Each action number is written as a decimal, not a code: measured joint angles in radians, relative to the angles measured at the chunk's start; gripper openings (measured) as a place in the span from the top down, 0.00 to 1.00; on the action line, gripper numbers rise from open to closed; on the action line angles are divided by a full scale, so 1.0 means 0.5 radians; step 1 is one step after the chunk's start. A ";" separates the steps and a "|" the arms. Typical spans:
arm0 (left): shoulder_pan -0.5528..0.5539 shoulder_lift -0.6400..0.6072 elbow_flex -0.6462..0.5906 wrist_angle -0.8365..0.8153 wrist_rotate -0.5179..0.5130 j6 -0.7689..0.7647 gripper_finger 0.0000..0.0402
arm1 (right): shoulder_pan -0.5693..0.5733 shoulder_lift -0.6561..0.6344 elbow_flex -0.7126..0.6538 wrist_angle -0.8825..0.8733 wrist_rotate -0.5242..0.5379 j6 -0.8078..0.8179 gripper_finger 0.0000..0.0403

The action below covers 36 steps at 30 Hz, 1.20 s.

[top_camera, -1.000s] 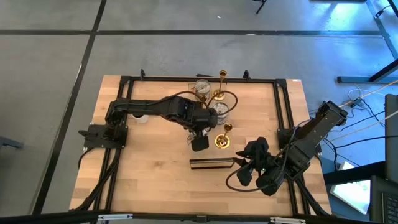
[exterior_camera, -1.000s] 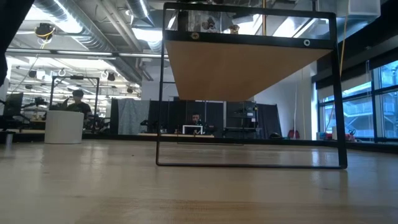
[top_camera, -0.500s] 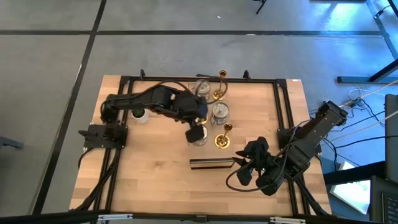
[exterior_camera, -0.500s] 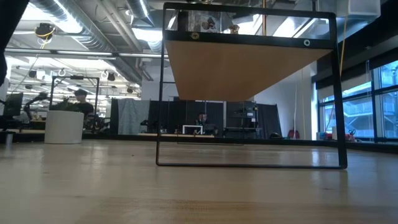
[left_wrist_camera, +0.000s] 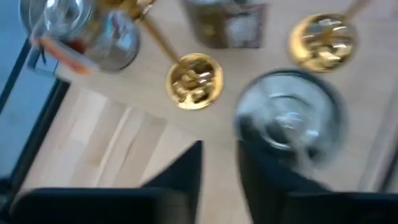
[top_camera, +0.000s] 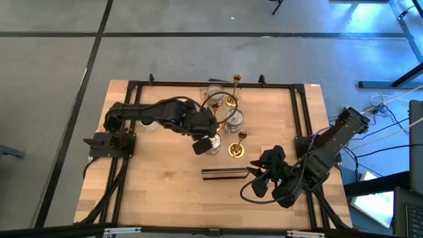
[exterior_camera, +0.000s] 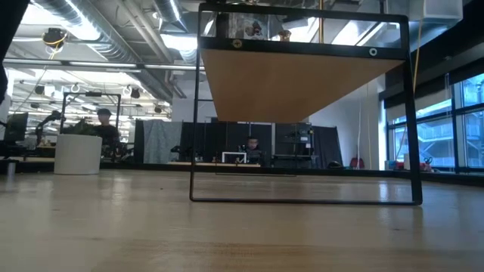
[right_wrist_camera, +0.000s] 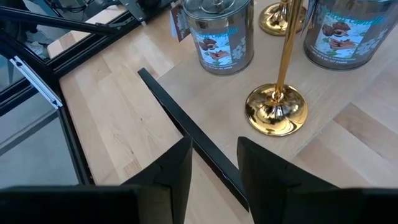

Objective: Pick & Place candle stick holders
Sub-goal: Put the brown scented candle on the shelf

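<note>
On the high view my left arm reaches in from the left edge of the tabletop [top_camera: 165,188] toward the middle. The left gripper [top_camera: 203,143] hangs just beside 1 silvery lidded tin, at frame centre. On the left wrist view its fingers [left_wrist_camera: 186,171] stand close together. That tin [left_wrist_camera: 287,118] blurs against 1 of them, and I cannot tell whether they pinch its rim.

Just above it sit 2 more silvery tins [top_camera: 234,119] [top_camera: 215,92] and 2 gold stick holders [top_camera: 231,99]. Below centre lies the dark edge of a raised wooden shelf, with another gold stick holder [top_camera: 238,148] upright right of centre, near the edge's right end.

At lower right, the right gripper [top_camera: 259,173] waits off that end of the edge, fingers [right_wrist_camera: 177,165] parted narrowly and holding nothing.
</note>
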 joint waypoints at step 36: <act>0.567 -1.617 -3.165 3.678 0.790 0.628 1.00 | 0.053 0.000 0.001 0.012 0.021 0.009 0.68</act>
